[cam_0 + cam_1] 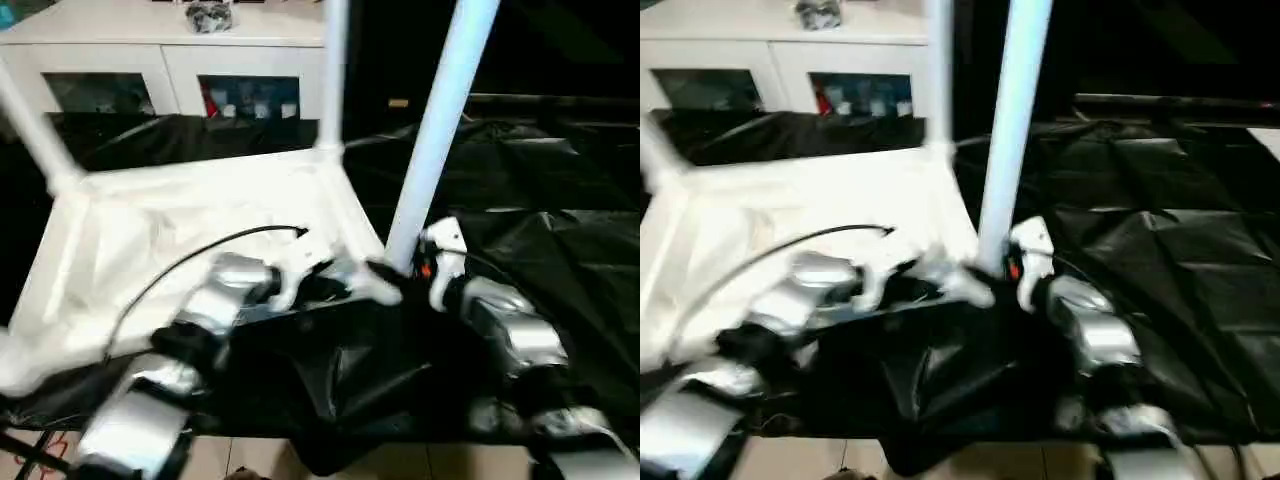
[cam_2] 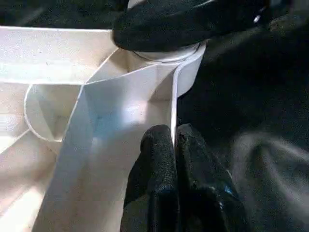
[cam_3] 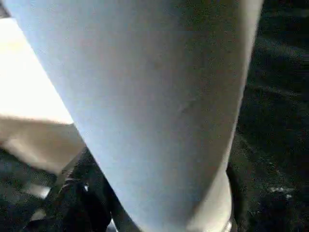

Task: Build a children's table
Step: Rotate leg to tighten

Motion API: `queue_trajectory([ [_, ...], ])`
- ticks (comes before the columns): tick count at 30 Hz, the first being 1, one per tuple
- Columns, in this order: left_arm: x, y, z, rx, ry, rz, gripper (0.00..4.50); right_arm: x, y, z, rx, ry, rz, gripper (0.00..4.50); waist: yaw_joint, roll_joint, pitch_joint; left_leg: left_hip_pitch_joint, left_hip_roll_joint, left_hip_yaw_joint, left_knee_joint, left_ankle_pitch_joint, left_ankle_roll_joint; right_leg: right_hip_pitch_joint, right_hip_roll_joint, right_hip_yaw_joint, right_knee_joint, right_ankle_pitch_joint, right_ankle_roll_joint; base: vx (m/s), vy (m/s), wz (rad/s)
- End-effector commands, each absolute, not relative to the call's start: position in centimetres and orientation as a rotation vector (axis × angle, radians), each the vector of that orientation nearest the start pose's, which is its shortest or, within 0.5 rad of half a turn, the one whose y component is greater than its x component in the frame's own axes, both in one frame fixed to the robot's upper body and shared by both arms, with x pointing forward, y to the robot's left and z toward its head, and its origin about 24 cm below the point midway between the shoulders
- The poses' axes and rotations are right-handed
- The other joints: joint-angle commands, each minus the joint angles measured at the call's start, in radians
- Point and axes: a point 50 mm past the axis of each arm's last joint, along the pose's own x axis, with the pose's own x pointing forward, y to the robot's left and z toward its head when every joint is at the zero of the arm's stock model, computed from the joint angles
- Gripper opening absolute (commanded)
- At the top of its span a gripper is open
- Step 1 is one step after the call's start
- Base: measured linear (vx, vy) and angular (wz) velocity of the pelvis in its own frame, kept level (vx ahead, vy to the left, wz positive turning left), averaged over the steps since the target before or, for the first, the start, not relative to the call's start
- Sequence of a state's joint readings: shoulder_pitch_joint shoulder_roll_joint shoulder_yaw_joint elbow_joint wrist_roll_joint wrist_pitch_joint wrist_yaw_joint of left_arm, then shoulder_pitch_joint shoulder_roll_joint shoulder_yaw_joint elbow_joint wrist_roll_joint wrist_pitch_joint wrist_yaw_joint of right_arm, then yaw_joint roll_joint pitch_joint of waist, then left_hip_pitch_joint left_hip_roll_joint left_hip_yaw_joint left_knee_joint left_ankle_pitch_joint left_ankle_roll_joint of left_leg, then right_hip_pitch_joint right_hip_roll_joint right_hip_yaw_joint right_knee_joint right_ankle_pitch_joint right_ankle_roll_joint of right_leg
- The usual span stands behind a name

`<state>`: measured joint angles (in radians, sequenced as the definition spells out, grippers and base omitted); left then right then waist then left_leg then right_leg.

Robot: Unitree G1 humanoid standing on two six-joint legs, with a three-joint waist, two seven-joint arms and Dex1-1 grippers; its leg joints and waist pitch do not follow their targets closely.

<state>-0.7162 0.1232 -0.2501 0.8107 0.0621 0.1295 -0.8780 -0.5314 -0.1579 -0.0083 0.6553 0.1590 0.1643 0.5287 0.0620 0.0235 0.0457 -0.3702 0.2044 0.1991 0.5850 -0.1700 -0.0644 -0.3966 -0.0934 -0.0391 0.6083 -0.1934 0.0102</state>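
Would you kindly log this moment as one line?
table top: upside down on black sheet | left end effector: shut on top's rim | right end effector: at near-corner leg, upright in socket

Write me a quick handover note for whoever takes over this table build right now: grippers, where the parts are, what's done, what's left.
Left gripper: shut on the thin side wall of the tabletop, close to the near right corner socket.
Right gripper: around the base of the near right leg, which stands in that socket; whether it is squeezing the leg is unclear.
Parts: the tabletop lies upside down on black sheeting. Two more legs stand at the far corners, far right and far left.
Done: three legs standing.
Left: check the near right leg is fully seated. The near left corner is blurred, so check for its leg; then flip the table.
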Motion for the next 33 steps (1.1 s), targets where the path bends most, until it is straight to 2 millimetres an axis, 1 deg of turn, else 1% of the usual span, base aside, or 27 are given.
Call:
queue_trajectory([
  [1,34.2,5.2,5.5,0.269,0.335,-1.11,0.0,32.2,-11.1,0.5,0.056,0.431,0.624,2.69,-0.001,-0.008,-0.051,0.018,0.015,-0.019,-0.079,-0.361,-0.013,0.024,-0.044,0.024,-0.104,-0.412,-0.159,0.0,0.0,0.0],
  [2,34.0,4.9,5.5,0.269,0.332,-1.127,0.0,32.2,-10.7,0.5,0.053,0.418,0.626,2.69,-0.002,-0.007,-0.052,0.018,0.015,-0.018,-0.078,-0.358,-0.009,0.024,-0.044,0.025,-0.105,-0.407,-0.159,0.0,0.0,0.0],
  [3,33.9,4.6,5.5,0.269,0.329,-1.145,0.0,32.3,-10.3,0.6,0.06,0.408,0.631,3.03,-0.003,-0.007,-0.052,0.015,0.015,-0.019,-0.079,-0.349,-0.004,0.025,-0.044,0.025,-0.104,-0.396,-0.16,0.0,0.0,0.0],
  [4,33.8,4.5,5.5,0.269,0.329,-1.156,0.0,32.3,-10.3,0.7,0.064,0.402,0.636,3.24,-0.004,-0.006,-0.054,0.014,0.016,-0.018,-0.08,-0.343,-0.002,0.026,-0.041,0.025,-0.102,-0.374,-0.164,0.0,0.0,0.0],
  [5,33.5,4.6,5.4,0.277,0.331,-1.187,0.0,32.3,-10.4,1.0,0.078,0.393,0.661,3.38,-0.004,-0.004,-0.054,0.014,0.016,-0.018,-0.08,-0.341,0.0,0.027,-0.041,0.025,-0.101,-0.363,-0.167,0.0,0.0,0.0],
  [6,33.3,4.8,5.3,0.29,0.335,-1.213,0.0,32.4,-10.6,1.3,0.081,0.383,0.685,3.38,-0.004,-0.005,-0.055,0.012,0.016,-0.018,-0.08,-0.336,0.005,0.03,-0.04,0.024,-0.098,-0.343,-0.175,0.0,0.0,0.0],
  [7,33.3,4.9,5.3,0.295,0.337,-1.218,0.0,32.4,-10.8,1.4,0.071,0.375,0.694,3.5,-0.004,-0.004,-0.055,0.012,0.017,-0.018,-0.081,-0.333,0.006,0.03,-0.041,0.025,-0.098,-0.332,-0.179,0.0,0.0,0.0],
  [8,33.3,5.2,5.2,0.298,0.339,-1.227,0.0,32.5,-11.1,1.6,0.042,0.362,0.713,3.5,-0.003,-0.005,-0.056,0.011,0.018,-0.017,-0.08,-0.327,0.008,0.032,-0.04,0.025,-0.096,-0.311,-0.186,0.0,0.0,0.0],
  [9,33.3,5.4,5.2,0.3,0.34,-1.234,0.0,32.5,-11.3,1.8,0.022,0.353,0.726,3.8,-0.003,-0.005,-0.056,0.012,0.017,-0.016,-0.079,-0.323,0.01,0.032,-0.04,0.025,-0.095,-0.3,-0.189,0.0,0.0,0.0],
  [10,33.2,5.7,5.2,0.302,0.342,-1.249,0.0,32.3,-11.5,2.1,0.02,0.342,0.772,3.8,-0.002,-0.005,-0.057,0.012,0.018,-0.016,-0.079,-0.316,0.012,0.032,-0.04,0.025,-0.094,-0.29,-0.193,0.0,0.0,0.0],
  [11,33.2,5.8,5.2,0.303,0.344,-1.255,0.0,32.3,-11.6,2.2,0.022,0.338,0.794,3.86,-0.002,-0.006,-0.058,0.011,0.018,-0.015,-0.077,-0.303,0.02,0.035,-0.041,0.025,-0.092,-0.266,-0.2,0.0,0.0,0.0],
  [12,33.0,6.2,5.2,0.31,0.343,-1.282,0.0,32.0,-11.9,2.5,0.003,0.328,0.856,3.86,0.002,-0.008,-0.062,0.007,0.019,-0.015,-0.073,-0.271,0.035,0.041,-0.041,0.025,-0.085,-0.213,-0.211,0.0,0.0,0.0],
  [14,32.8,6.8,5.2,0.322,0.346,-1.327,0.0,31.4,-12.5,2.8,-0.043,0.312,0.953,3.86,0.002,-0.008,-0.062,0.004,0.02,-0.014,-0.072,-0.241,0.045,0.043,-0.04,0.025,-0.079,-0.159,-0.225,0.0,0.0,0.0],
  [17,32.3,7.9,5.2,0.334,0.357,-1.411,0.0,30.4,-13.5,3.3,-0.114,0.296,1.104,3.86,0.009,-0.007,-0.066,0.003,0.021,-0.007,-0.061,-0.19,0.083,0.045,-0.036,0.022,-0.064,-0.022,-0.273,0.0,0.0,0.0],
  [18,32.3,8.2,5.2,0.335,0.366,-1.42,0.0,30.2,-13.7,3.3,-0.119,0.302,1.133,3.86,0.01,-0.006,-0.066,0.003,0.021,-0.008,-0.061,-0.188,0.087,0.047,-0.037,0.021,-0.062,-0.017,-0.278,0.0,0.0,0.0],
  [20,32.1,8.8,5.3,0.344,0.368,-1.461,0.0,29.8,-14.3,3.5,-0.123,0.32,1.194,3.86,0.014,-0.005,-0.065,0.005,0.024,-0.007,-0.062,-0.193,0.096,0.045,-0.038,0.02,-0.064,-0.033,-0.285,0.0,0.0,0.0],
  [21,32.0,9.1,5.3,0.347,0.375,-1.478,0.0,29.6,-14.6,3.6,-0.115,0.332,1.228,3.86,0.017,-0.006,-0.063,0.007,0.026,-0.006,-0.063,-0.21,0.093,0.043,-0.038,0.021,-0.067,-0.064,-0.284,0.0,0.0,0.0],
  [22,32.0,9.4,5.4,0.352,0.379,-1.492,0.0,29.4,-14.8,3.7,-0.11,0.339,1.258,3.86,0.021,-0.009,-0.061,0.008,0.027,-0.006,-0.065,-0.225,0.087,0.043,-0.039,0.022,-0.069,-0.097,-0.281,0.0,0.0,0.0],
  [24,31.9,9.9,5.4,0.356,0.391,-1.506,0.0,29.2,-15.0,3.9,-0.099,0.353,1.296,3.86,0.027,-0.006,-0.059,0.011,0.029,-0.007,-0.068,-0.245,0.072,0.04,-0.04,0.023,-0.072,-0.138,-0.273,0.0,0.0,0.0],
  [25,31.9,10.1,5.4,0.36,0.395,-1.519,0.0,29.1,-15.1,3.9,-0.096,0.358,1.314,3.71,0.027,-0.009,-0.059,0.013,0.029,-0.007,-0.069,-0.255,0.065,0.039,-0.04,0.023,-0.073,-0.155,-0.27,0.0,0.0,0.0],
  [26,31.9,10.2,5.4,0.36,0.395,-1.523,0.0,29.0,-15.1,3.9,-0.094,0.361,1.319,3.61,0.029,-0.008,-0.059,0.013,0.029,-0.008,-0.071,-0.258,0.061,0.039,-0.041,0.023,-0.073,-0.163,-0.267,0.0,0.0,0.0],
  [27,31.8,10.3,5.5,0.36,0.397,-1.53,0.0,28.9,-15.1,4.0,-0.088,0.367,1.334,3.51,0.028,-0.01,-0.059,0.012,0.03,-0.007,-0.072,-0.261,0.053,0.038,-0.042,0.024,-0.074,-0.175,-0.262,0.0,0.0,0.0],
  [28,31.8,10.5,5.5,0.358,0.399,-1.537,0.0,28.8,-15.1,4.0,-0.082,0.375,1.358,3.51,0.029,-0.009,-0.059,0.013,0.029,-0.007,-0.072,-0.259,0.051,0.038,-0.042,0.024,-0.074,-0.175,-0.262,0.0,0.0,0.0],
  [29,31.8,10.6,5.5,0.356,0.402,-1.543,0.0,28.7,-15.1,4.0,-0.083,0.379,1.367,3.42,0.03,-0.012,-0.059,0.013,0.029,-0.007,-0.071,-0.258,0.051,0.037,-0.042,0.025,-0.074,-0.175,-0.262,0.0,0.0,0.0],
  [30,31.8,10.7,5.5,0.355,0.403,-1.55,0.0,28.7,-15.1,4.0,-0.081,0.385,1.376,3.28,0.031,-0.011,-0.059,0.012,0.029,-0.007,-0.071,-0.253,0.051,0.038,-0.043,0.025,-0.073,-0.172,-0.261,0.0,0.0,0.0],
  [31,31.8,10.7,5.5,0.355,0.404,-1.551,0.0,28.6,-15.1,4.0,-0.08,0.389,1.381,3.28,0.031,-0.011,-0.06,0.011,0.029,-0.007,-0.07,-0.241,0.052,0.039,-0.043,0.025,-0.072,-0.16,-0.261,0.0,0.0,0.0],
  [33,31.7,11.0,5.5,0.355,0.412,-1.559,0.0,28.5,-15.2,4.0,-0.075,0.409,1.403,3.09,0.033,-0.013,-0.062,0.009,0.028,-0.007,-0.068,-0.218,0.058,0.04,-0.042,0.024,-0.068,-0.133,-0.263,0.0,0.0,0.0],
])
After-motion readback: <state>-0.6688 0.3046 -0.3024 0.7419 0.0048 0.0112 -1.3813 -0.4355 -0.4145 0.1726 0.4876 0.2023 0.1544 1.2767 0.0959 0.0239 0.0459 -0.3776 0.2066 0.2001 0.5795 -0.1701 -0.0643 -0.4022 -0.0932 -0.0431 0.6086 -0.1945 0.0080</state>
